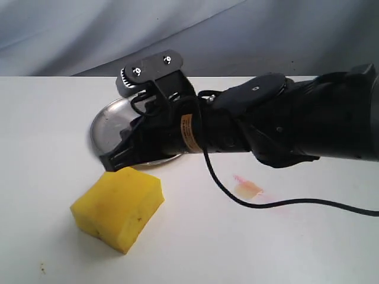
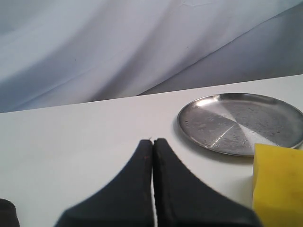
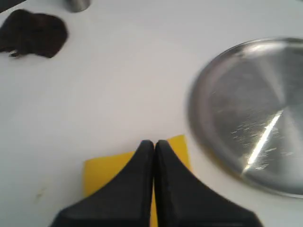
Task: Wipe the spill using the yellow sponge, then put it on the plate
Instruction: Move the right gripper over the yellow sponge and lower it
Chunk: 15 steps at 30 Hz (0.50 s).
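Since the yellow sponge point(image 1: 118, 207) lies ungrasped toward the desk's near edge, with the spill point(image 1: 249, 187) unwiped toward the right edge and the plate point(image 1: 109, 124) behind the sponge toward the far edge, you're at the pick-up step. Your right gripper point(image 3: 154, 143) is poised at the sponge's far side, jaws pressed together on nothing; I'd open them, then descend. The left gripper point(image 2: 152, 142) is clenched empty too.

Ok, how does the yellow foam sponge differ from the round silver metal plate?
The blocky yellow foam sponge is thick, matte and pitted; the round silver metal plate is shallow, smooth and shiny. In the exterior view the black arm hides much of the plate, hardly any of the sponge. Both rest on the white table.
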### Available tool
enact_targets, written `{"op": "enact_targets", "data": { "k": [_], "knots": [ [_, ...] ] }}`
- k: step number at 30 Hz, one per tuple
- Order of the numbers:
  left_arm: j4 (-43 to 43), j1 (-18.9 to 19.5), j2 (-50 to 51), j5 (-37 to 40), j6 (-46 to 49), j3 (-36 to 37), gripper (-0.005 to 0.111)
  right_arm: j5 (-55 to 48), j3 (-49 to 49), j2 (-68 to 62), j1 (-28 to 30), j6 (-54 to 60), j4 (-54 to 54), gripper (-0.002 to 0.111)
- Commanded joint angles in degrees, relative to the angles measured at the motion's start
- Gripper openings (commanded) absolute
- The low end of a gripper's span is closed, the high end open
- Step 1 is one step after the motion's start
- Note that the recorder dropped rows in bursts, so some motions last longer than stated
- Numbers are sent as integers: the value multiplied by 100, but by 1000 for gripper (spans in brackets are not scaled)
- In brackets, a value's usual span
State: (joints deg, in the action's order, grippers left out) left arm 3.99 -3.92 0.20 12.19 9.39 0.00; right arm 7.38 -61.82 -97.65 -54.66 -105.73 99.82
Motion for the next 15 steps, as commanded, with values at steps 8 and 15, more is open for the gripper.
{"op": "enact_targets", "data": {
  "k": [8,15],
  "knots": [
    [-5,-3,-20,-42,-24,0,0,-4463,-244,326,-208,4529,-1953,0],
    [-5,-3,-20,-42,-24,0,0,-6045,-958,193,-193,8500,-6654,0]
  ]
}}
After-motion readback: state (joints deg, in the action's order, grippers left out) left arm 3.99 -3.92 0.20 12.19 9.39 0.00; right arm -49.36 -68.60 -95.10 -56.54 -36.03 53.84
